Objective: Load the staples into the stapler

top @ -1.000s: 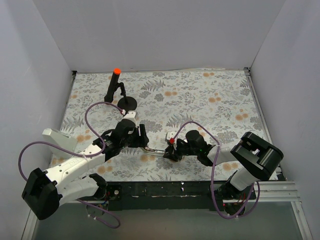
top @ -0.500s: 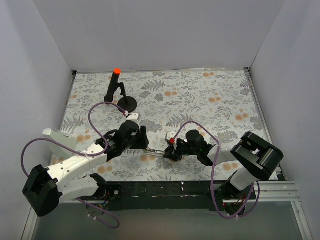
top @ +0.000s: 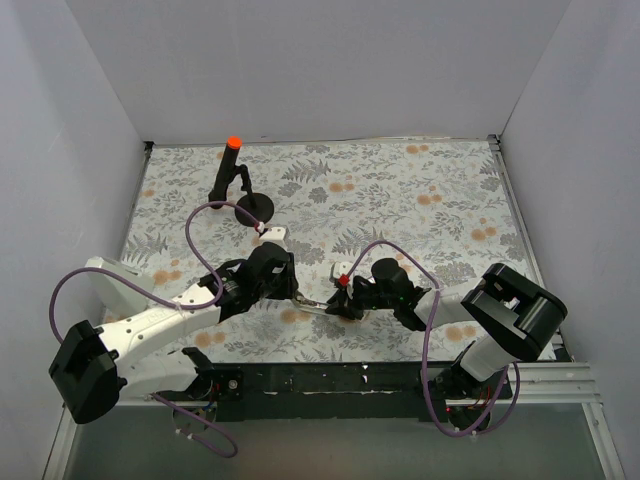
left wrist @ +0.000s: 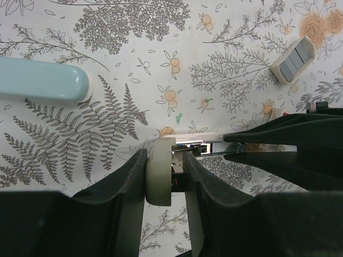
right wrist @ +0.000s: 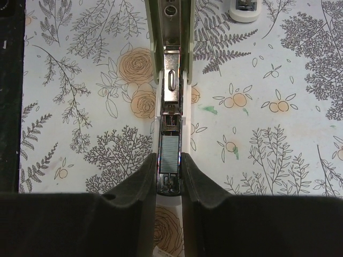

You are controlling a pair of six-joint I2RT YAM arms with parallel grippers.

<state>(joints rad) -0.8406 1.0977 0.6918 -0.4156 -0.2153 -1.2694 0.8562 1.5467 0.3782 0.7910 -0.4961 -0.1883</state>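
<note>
The pale olive-green stapler (top: 316, 303) lies opened between my two grippers. In the left wrist view my left gripper (left wrist: 164, 160) is shut on its olive end (left wrist: 159, 172), and the silver rail (left wrist: 206, 145) runs right toward the right gripper's black fingers (left wrist: 284, 140). In the right wrist view my right gripper (right wrist: 169, 160) is shut on the sides of the metal rail. A grey ribbed block of staples (right wrist: 169, 151) lies in the channel between its fingertips. The olive cover (right wrist: 154, 32) stretches away ahead. The whitish staple box (left wrist: 292, 60) lies on the mat.
A light blue bar (left wrist: 43, 80) lies left of the stapler on the floral mat (top: 420, 210). A black stand with an orange tip (top: 231, 172) is at the back left. A small whitish object (right wrist: 246, 10) sits at the top edge of the right wrist view. White walls enclose the table.
My left gripper has slid right to the stapler's end and closed on it. My right gripper has narrowed onto the rail and stayed where it was.
</note>
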